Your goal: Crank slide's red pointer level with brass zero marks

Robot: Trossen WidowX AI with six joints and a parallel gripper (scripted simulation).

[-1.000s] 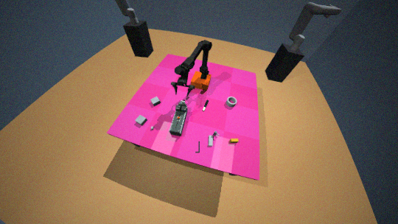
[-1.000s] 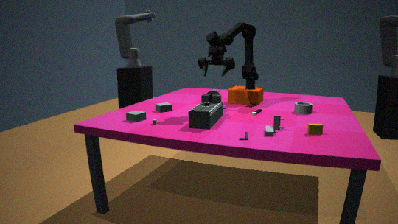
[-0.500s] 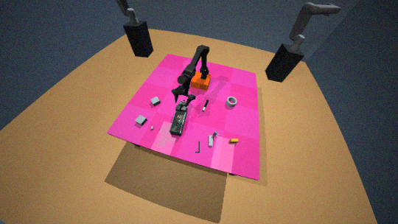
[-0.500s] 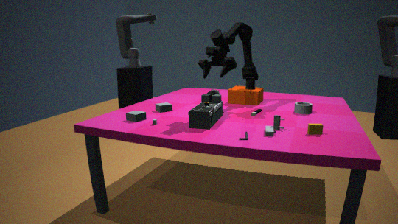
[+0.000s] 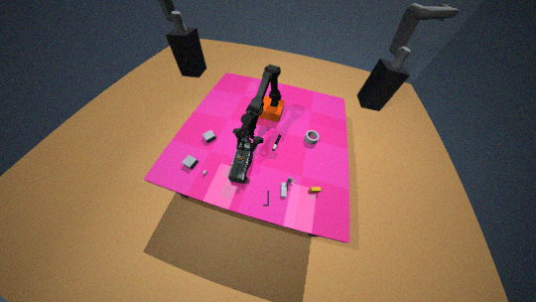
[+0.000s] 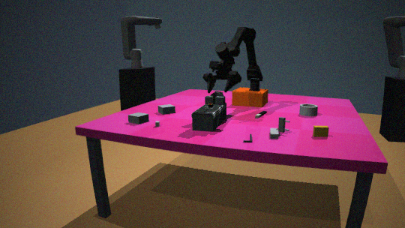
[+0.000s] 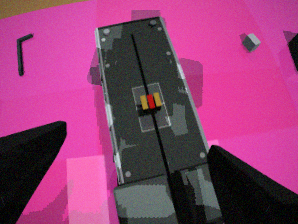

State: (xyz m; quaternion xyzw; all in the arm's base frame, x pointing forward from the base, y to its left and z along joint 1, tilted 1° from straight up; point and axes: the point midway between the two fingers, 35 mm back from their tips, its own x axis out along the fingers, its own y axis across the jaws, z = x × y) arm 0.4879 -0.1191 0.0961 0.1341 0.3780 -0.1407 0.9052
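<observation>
The machine (image 5: 238, 173) (image 6: 204, 121) (image 7: 125, 60) is a long dark grey box with a slot along its top. In the wrist view the red pointer (image 7: 151, 101) sits between the two brass zero marks, the left mark (image 7: 144, 103) and the right mark (image 7: 157, 99). The three look in line across the slot; a very small offset cannot be ruled out. My gripper (image 6: 217, 91) (image 7: 139, 140) is open and empty, above the raised housing (image 6: 220, 100) (image 7: 145, 200) at the machine's crank end. The crank handle is not visible in any view.
Two grey blocks (image 5: 208, 136) (image 5: 190, 162) and a small pale cube (image 6: 157, 123) (image 7: 251, 42) lie on one side. On the other are a black L-shaped piece (image 6: 250, 141) (image 7: 20, 55), a grey bracket (image 6: 274, 133), a yellow block (image 6: 320, 131), a marker (image 6: 260, 114) and a grey ring (image 6: 308, 112).
</observation>
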